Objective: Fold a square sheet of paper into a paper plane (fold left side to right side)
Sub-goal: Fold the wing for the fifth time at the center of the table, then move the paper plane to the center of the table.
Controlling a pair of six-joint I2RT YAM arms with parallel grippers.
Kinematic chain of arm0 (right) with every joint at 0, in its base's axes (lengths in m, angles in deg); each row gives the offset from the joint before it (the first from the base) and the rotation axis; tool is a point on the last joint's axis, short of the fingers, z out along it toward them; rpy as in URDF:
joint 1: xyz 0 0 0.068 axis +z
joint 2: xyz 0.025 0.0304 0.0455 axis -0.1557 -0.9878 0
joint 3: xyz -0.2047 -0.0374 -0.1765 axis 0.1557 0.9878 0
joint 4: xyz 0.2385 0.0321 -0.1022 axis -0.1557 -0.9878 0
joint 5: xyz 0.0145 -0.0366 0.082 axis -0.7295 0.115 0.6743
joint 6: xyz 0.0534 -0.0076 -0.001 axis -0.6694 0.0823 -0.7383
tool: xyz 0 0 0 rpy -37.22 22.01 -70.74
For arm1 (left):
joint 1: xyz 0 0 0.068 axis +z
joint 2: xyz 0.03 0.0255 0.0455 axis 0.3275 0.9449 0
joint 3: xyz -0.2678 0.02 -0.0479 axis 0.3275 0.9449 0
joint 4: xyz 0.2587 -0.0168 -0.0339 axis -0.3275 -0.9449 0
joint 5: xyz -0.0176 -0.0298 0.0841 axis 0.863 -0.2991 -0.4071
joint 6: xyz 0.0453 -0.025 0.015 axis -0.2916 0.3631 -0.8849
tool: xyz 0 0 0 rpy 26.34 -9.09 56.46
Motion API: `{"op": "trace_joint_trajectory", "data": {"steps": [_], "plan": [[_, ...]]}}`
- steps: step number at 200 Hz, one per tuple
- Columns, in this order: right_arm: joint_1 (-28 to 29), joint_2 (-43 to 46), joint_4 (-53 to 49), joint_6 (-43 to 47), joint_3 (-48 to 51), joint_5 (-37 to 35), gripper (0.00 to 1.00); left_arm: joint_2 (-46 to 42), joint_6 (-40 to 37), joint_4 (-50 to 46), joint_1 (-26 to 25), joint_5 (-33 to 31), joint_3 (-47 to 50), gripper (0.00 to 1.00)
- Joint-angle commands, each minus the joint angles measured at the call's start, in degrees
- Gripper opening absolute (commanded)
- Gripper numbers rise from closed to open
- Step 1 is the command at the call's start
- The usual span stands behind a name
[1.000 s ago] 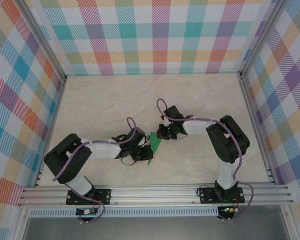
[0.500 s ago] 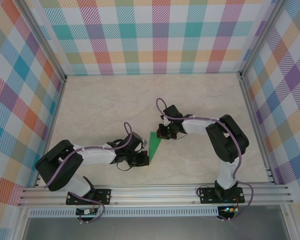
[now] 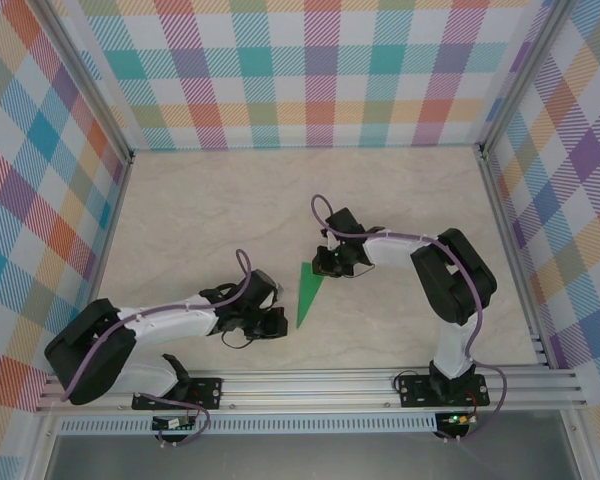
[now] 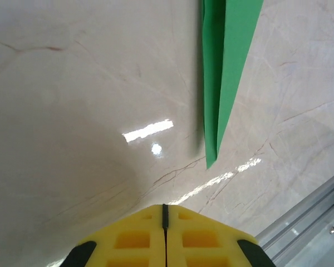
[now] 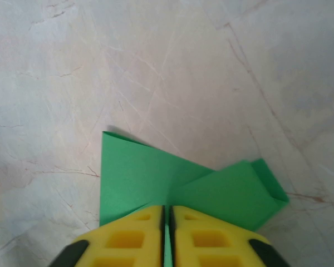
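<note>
The paper plane (image 3: 305,296) lies on the marble table as a narrow bright-green dart, its tip toward the near edge. My left gripper (image 3: 277,322) sits just left of that tip, apart from it. In the left wrist view its yellow fingers (image 4: 165,207) are shut on nothing, and the dart's tip (image 4: 225,72) lies ahead to the right. My right gripper (image 3: 324,268) is at the dart's wide far end. Its yellow jaws (image 5: 167,209) stand almost together with a sliver of green paper (image 5: 150,175) between them, and folded layers spread out ahead.
Plaid multicolour walls (image 3: 310,70) close in the table on the left, back and right. An aluminium rail (image 3: 310,385) runs along the near edge, and it crosses the lower right corner of the left wrist view (image 4: 309,217). Bare marble (image 3: 220,210) stretches toward the back.
My left arm has drawn back toward the near left, off the paper, so the dart's tip now shows. The right arm has stayed almost still at the wide end.
</note>
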Motion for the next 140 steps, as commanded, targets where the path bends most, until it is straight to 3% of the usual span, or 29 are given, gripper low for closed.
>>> {"op": "trace_joint_trajectory", "data": {"steps": [1,44,62,100,140], "plan": [[-0.23,3.40,-3.43,1.98,-2.37,-3.46,0.21,-4.17,-0.85,-9.17,-0.50,-8.61,-3.45,0.07],[0.69,13.38,-9.82,0.64,-1.08,-11.60,0.48,-9.26,-0.04,-20.21,-0.51,-30.29,-8.83,0.14],[2.68,16.96,-12.46,-2.06,1.03,-15.51,0.56,-10.70,1.98,-20.56,-0.50,-36.81,-9.65,0.23],[7.91,19.32,-11.68,-8.19,4.61,-17.66,0.73,-11.37,4.16,-18.42,-0.52,-42.95,-10.43,0.53],[11.00,14.23,-10.68,-10.20,3.35,-16.94,0.76,-10.79,5.20,-19.14,-0.54,-44.04,-11.14,0.58]]}}
